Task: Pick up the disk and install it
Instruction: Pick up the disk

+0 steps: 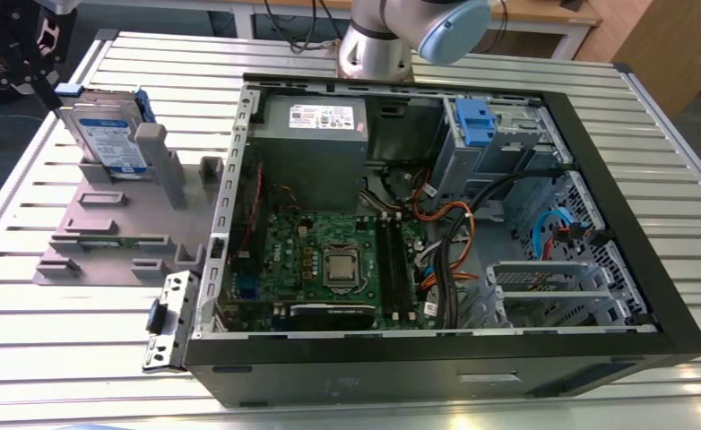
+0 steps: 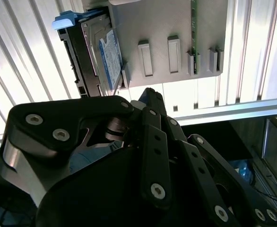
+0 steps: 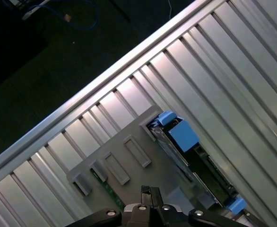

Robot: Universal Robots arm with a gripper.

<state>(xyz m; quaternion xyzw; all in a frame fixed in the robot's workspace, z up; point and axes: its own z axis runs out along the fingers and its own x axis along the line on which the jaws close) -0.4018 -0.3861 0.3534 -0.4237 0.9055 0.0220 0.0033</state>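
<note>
The disk (image 1: pixel 102 134) stands on edge in a grey holder (image 1: pixel 99 224) on the slatted table, at the exterior view's left. It is a silver drive with a white-and-blue label in a bright blue bracket. The black end of my arm (image 1: pixel 16 45) hangs at the upper left, beyond the disk. In both wrist views my gripper (image 2: pixel 149 93) (image 3: pixel 148 191) is above the holder (image 2: pixel 162 28) (image 3: pixel 143 170), apart from the disk (image 2: pixel 108 56) (image 3: pixel 181 135). Its fingertips meet, shut, with nothing between them.
An open black computer case (image 1: pixel 637 269) fills the middle and right of the table, with a motherboard (image 1: pixel 326 260), a grey power supply (image 1: pixel 315 121) and a drive bay with a blue latch (image 1: pixel 476 121). A metal bracket (image 1: pixel 171 318) lies by the case. The table edge (image 3: pixel 82 101) runs close to the left of the holder.
</note>
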